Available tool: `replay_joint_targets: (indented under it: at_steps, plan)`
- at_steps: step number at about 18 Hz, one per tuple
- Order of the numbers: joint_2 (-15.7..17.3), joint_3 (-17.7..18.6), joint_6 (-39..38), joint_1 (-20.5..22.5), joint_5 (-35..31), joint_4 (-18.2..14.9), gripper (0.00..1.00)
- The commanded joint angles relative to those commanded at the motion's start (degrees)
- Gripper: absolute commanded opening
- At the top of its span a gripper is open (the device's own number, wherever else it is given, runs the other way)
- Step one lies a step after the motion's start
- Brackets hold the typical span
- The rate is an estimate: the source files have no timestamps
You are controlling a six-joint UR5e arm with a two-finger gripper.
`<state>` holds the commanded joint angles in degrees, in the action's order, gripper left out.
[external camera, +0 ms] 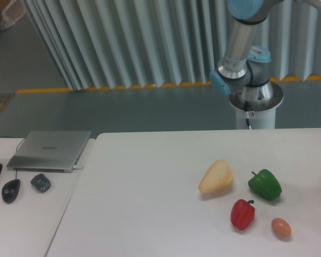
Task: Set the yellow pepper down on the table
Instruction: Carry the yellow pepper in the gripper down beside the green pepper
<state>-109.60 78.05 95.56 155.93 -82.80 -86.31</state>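
we find no yellow pepper or pincer in view, only the arm [241, 32] leaving frame above the tabletop [150, 182], so direction and pincer state stay unknown.

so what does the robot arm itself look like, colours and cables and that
The visible robot arm has silver-grey metal tube links with light blue plastic joint caps. It stands on a round silver base atop a white pedestal, where a thin dark cable with a small red mark hangs down. The gripper is out of frame.
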Motion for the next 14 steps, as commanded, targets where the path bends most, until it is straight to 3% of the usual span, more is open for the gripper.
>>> replay_joint_targets:
  at_steps: [2, 5, 9, 12, 14]
  plan:
    - [0.1, 0.1, -8.8, -3.3, 1.7, 0.3, 0.6]
    - [0.2, 0.4, -15.7, -6.6, 2.4, 1.7, 0.6]
    - [-0.5, 2.0, -30.1, -10.8, 4.7, 9.7, 0.6]
    - [-1.3, 4.1, -31.0, -11.8, 3.4, 11.7, 0.59]
    - [-2.9, 4.4, -31.5, -14.1, -4.4, 12.0, 0.6]
